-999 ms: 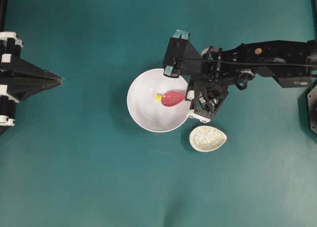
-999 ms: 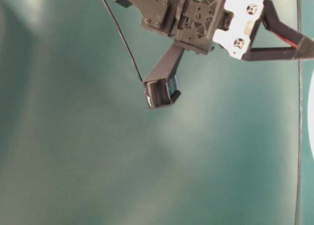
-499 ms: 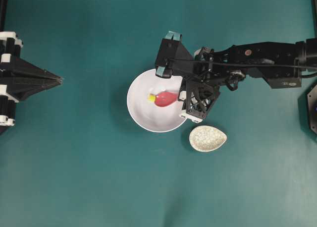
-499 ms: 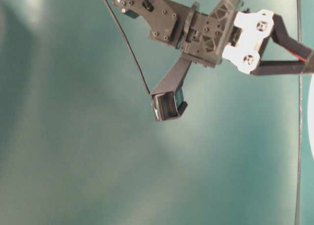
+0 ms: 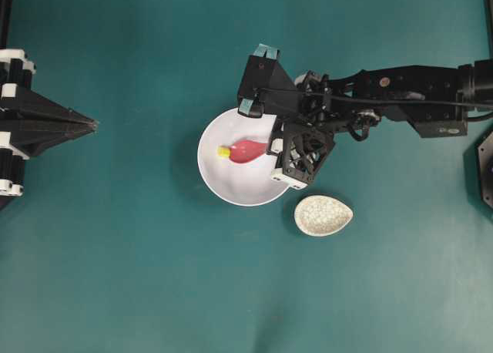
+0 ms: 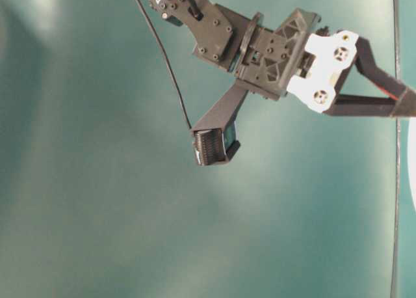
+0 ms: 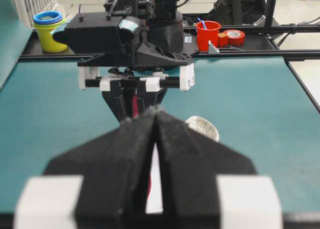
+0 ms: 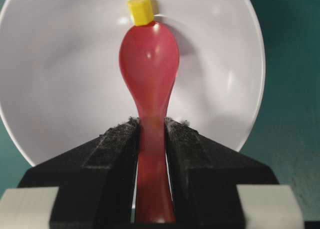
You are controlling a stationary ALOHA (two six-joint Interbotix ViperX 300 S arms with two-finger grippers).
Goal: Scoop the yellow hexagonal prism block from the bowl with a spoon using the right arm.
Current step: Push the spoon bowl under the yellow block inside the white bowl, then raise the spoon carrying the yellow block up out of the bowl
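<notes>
**Spoon tip at block, scoop not yet made**

Since a second ago, spoon (image 5: 248, 150) and yellow hexagonal prism block (image 5: 223, 151) are seen shifted leftward across the bowl (image 5: 231, 185). Overhead: left gripper (image 5: 91, 124) parked, fingers together. Right wrist view: right gripper (image 8: 151, 139) is clamped on the handle; block rests at the spoon tip, not loaded. Next, judged: tip to be slid under.

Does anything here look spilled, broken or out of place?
Nothing stands out. The white bowl sits upright, the right claw grips the pink spoon squarely, and the tiny yellow block sits at the spoon's tip inside the bowl, not yet scooped.
</notes>
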